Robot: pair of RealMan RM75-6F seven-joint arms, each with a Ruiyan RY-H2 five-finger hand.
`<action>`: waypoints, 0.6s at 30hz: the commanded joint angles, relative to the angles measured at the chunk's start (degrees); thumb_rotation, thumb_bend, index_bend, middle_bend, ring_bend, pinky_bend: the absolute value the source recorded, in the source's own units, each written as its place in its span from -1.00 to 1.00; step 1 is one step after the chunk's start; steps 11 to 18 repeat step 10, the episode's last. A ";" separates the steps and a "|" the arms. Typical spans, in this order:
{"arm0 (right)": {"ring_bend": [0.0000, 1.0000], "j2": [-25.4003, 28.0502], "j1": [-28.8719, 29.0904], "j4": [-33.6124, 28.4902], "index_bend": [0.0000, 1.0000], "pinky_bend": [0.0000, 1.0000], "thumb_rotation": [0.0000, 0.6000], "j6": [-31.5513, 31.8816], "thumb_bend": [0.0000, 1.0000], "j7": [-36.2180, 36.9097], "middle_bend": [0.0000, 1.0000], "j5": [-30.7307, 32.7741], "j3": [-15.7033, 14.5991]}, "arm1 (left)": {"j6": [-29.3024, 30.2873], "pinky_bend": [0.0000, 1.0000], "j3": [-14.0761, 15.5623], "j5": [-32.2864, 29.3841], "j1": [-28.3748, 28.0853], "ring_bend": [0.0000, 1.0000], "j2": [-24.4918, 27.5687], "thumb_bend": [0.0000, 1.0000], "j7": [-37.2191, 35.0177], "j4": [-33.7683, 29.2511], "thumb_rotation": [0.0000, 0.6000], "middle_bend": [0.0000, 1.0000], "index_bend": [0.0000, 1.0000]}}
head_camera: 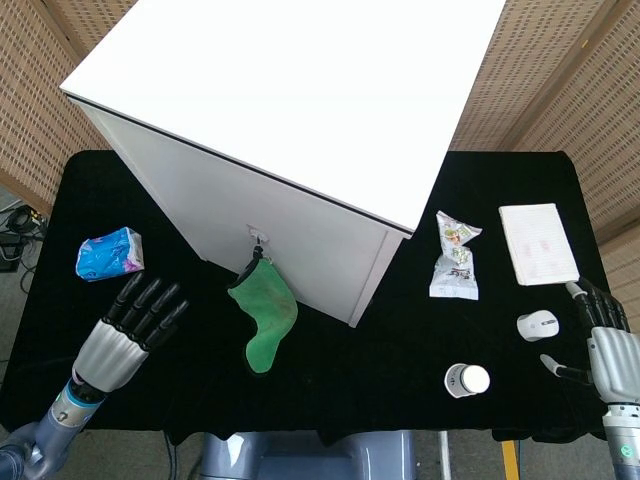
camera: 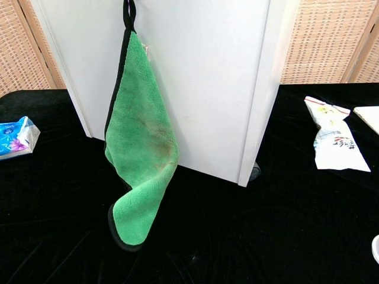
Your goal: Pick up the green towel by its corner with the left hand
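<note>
Head view: green towel (head_camera: 264, 318) hangs by loop from hook (head_camera: 259, 238) on white cabinet (head_camera: 300, 120) front, long axis 12–6, tip at 6. Left hand (head_camera: 132, 330) at its 9, fingers spread, holding nothing. Right hand (head_camera: 606, 342) at 3, loosely open, empty.

Chest view: towel (camera: 139, 151) hangs upright against cabinet (camera: 207, 77); no hands seen.

A staged robot test bench rather than a lived-in room: a table (head_camera: 400, 340) draped in black cloth, hemmed in by woven wicker-patterned screens (head_camera: 560, 70), with a plain white cabinet (head_camera: 300, 110) set on it as a prop. Small household items are spread about for handling – a blue tissue pack (head_camera: 109, 253), a snack packet (head_camera: 456, 256), a white notepad (head_camera: 538, 243) and a green towel (camera: 139, 142) hung from a hook on the cabinet
</note>
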 commanded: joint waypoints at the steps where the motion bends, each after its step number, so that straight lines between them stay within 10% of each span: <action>1: -1.00 0.03 0.02 -0.06 -1.00 -1.00 1.00 0.02 -0.77 -0.06 -1.00 -0.04 0.02 | -4.19 -1.00 1.86 -7.59 5.40 -1.00 5.74 -1.00 -0.76 -12.67 1.00 -1.00 -1.00; 9: -1.00 -0.51 0.32 -0.14 -1.00 -1.00 1.00 -0.28 -0.77 -2.05 -1.00 -0.33 -0.25 | -16.55 -1.00 5.63 -23.93 11.94 -1.00 18.25 -1.00 1.92 -34.04 1.00 -1.00 -1.00; 18: -1.00 -0.53 0.32 -0.16 -1.00 -1.00 1.00 -0.26 -0.77 -2.12 -1.00 -0.41 -0.28 | -17.16 -1.00 5.49 -24.58 11.95 -1.00 18.85 -1.00 2.04 -35.06 1.00 -1.00 -1.00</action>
